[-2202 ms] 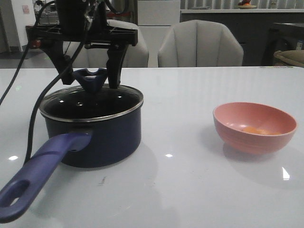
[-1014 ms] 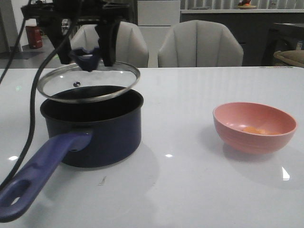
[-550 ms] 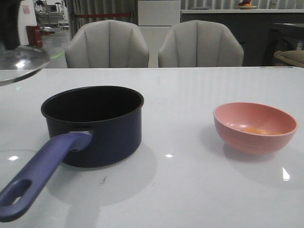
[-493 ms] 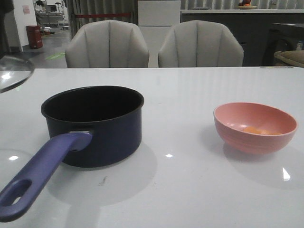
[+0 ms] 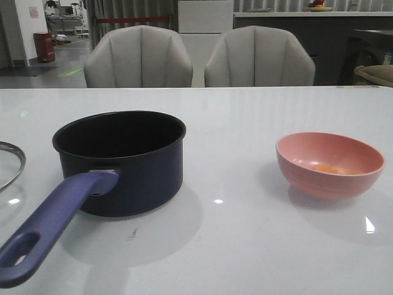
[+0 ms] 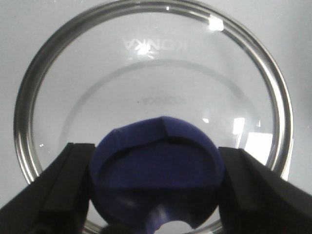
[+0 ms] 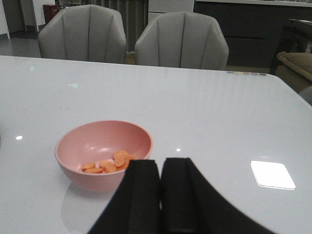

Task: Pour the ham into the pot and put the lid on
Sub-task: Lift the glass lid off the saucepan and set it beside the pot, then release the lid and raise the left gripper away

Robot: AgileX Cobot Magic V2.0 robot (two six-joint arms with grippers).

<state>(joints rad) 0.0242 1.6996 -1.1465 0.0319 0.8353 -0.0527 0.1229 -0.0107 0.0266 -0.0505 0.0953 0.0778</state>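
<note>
The navy pot [image 5: 123, 163] stands uncovered on the left of the table, its purple handle [image 5: 46, 224] pointing toward me. The glass lid [image 5: 7, 163] lies low at the far left edge of the front view. In the left wrist view my left gripper [image 6: 156, 187] is shut on the lid's blue knob [image 6: 156, 170], with the silver-rimmed glass [image 6: 146, 73] beneath it. Several orange ham slices [image 7: 109, 163] lie in the pink bowl [image 5: 330, 165] on the right. My right gripper [image 7: 161, 195] is shut and empty, well back from the bowl [image 7: 102, 151].
The white table [image 5: 233, 123] carries only the pot, lid and bowl. Two grey chairs [image 5: 196, 58] stand behind its far edge. Neither arm shows in the front view.
My left gripper lifted the lid off the pot, carried it left out of the front view, and lowered it to table level at the far left. The right side has not moved.
</note>
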